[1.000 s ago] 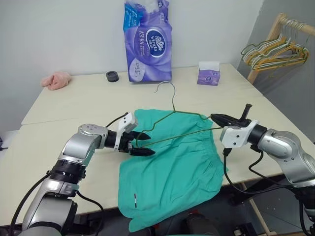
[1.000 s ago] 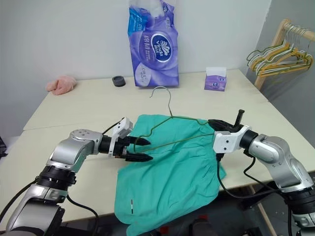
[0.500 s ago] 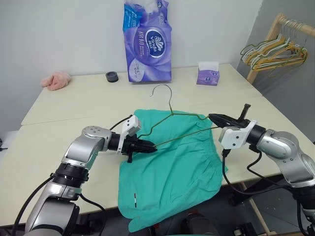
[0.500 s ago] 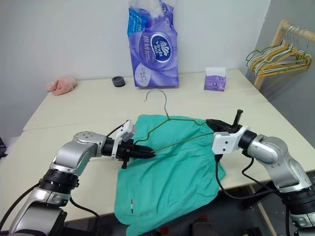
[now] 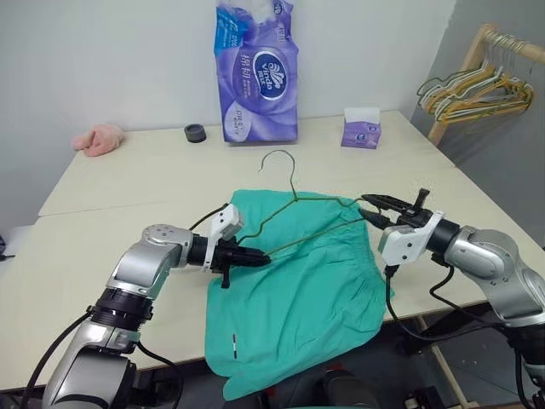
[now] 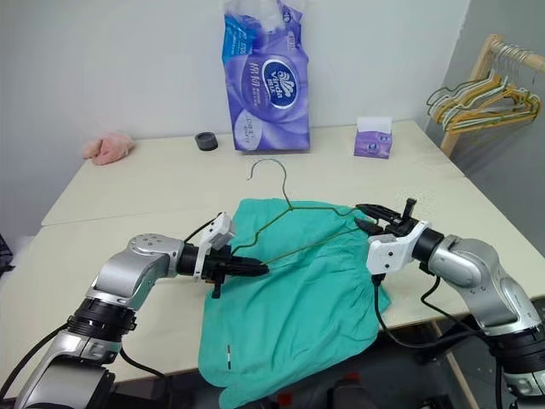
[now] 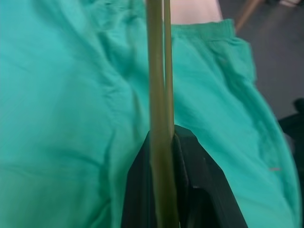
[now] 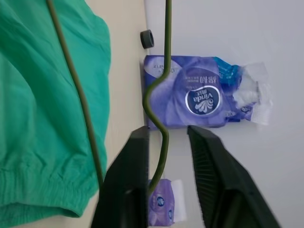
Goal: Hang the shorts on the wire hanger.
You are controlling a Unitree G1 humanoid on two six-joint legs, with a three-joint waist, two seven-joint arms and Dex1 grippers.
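Nearest the table's front edge (image 5: 77, 341), the shorts (image 5: 306, 298) lie spread flat, teal-green, with their lower part draped over that edge and a small white tag (image 5: 232, 344) showing near the hem. Just above them on the robot's left, the left gripper (image 5: 260, 257) has its two black fingers pinched together on the left corner of the wire hanger (image 5: 319, 223); in the left wrist view the thin olive wire (image 7: 159, 142) runs straight up between the closed black fingers (image 7: 199, 175) with the green fabric behind it. On the robot's right, the right gripper (image 5: 372, 209) sits at the hanger's other corner with its fingers parted (a clear gap shows in the right wrist view, where the wire (image 8: 164, 137) passes between the two fingers (image 8: 130, 185) without either plainly pressing on it). The hanger is held just above the upper part of the shorts, its triangle stretched between the two grippers and its hook (image 5: 279, 162) rising toward the back of the table. Further back stand a small purple tissue box (image 5: 361, 129), a tall purple pack of paper rolls (image 5: 257, 72) and a small black ring (image 5: 195, 133), with a pink cloth (image 5: 97, 139) at the far left. Beyond the table on the right, a wooden rack (image 5: 460, 81) carries bunched hangers (image 5: 473, 89).
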